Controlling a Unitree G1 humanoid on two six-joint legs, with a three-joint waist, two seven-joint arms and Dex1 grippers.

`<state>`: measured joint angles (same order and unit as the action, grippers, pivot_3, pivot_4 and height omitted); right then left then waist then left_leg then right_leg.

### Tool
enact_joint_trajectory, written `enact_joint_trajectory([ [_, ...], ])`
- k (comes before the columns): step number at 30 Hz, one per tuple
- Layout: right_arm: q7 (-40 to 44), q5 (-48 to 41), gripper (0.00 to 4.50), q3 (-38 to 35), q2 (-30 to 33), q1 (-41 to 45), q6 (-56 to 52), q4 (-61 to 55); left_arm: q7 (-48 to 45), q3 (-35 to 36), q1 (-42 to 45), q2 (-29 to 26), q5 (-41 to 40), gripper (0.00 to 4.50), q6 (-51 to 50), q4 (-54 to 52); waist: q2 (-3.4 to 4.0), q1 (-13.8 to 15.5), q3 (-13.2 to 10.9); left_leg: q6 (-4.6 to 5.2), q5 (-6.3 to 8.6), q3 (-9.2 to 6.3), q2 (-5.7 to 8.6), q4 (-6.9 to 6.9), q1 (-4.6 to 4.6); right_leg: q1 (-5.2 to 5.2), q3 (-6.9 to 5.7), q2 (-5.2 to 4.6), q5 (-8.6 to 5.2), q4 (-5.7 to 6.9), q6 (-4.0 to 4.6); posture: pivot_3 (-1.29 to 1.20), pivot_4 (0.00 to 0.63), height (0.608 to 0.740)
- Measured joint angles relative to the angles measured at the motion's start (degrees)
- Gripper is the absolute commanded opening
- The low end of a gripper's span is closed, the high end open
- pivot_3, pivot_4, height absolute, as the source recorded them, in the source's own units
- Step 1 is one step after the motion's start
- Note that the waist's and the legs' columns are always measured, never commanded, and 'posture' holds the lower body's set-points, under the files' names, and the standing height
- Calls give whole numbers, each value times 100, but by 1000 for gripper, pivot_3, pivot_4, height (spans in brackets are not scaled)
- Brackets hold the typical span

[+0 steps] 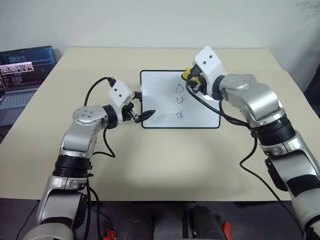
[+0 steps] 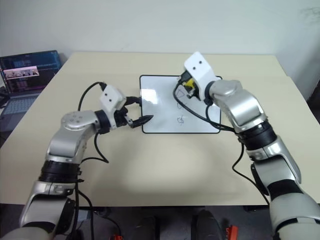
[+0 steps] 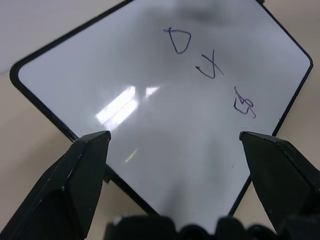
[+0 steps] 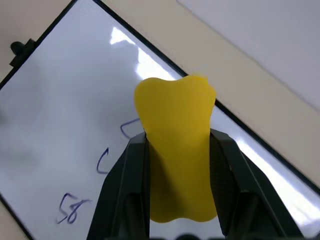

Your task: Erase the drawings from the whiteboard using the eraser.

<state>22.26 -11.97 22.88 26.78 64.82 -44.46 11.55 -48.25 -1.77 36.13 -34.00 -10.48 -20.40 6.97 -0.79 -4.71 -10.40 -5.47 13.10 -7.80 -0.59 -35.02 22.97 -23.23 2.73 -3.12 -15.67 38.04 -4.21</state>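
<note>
The whiteboard (image 1: 160, 95) lies flat on the beige table, with three dark drawings (image 1: 180, 102) in a column down its middle. In the left wrist view the drawings (image 3: 212, 67) show beyond the fingers. My right gripper (image 1: 189, 76) is above the board's far edge, close to the top drawing, shut on the yellow eraser (image 4: 175, 150). The eraser partly covers the top drawing in the right wrist view. At the board's near left corner, my left gripper (image 1: 145, 106) is open with nothing between its fingers (image 3: 85, 165). Whether it touches the board I cannot tell.
An open laptop (image 1: 22, 75) stands off the table's far left corner. Bare tabletop (image 1: 170, 160) lies between me and the board. Black cables hang from both wrists.
</note>
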Motion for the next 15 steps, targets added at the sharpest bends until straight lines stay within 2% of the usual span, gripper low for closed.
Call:
enact_joint_trajectory([
  [8,614,929,1228,204,-706,693,1310,1654,-17,3,-142,-145,-86,4500,-308,-340,1,-33,-1,0,-1,-1,0,-1,-3,0,0,1,1,5,1,0,150,740],
  [15,656,1448,1228,72,-980,915,2080,2652,-4,51,-231,-231,-171,4500,-458,-631,3,-33,-2,0,-1,-1,0,-1,-3,-1,0,0,1,7,1,0,150,740],
])
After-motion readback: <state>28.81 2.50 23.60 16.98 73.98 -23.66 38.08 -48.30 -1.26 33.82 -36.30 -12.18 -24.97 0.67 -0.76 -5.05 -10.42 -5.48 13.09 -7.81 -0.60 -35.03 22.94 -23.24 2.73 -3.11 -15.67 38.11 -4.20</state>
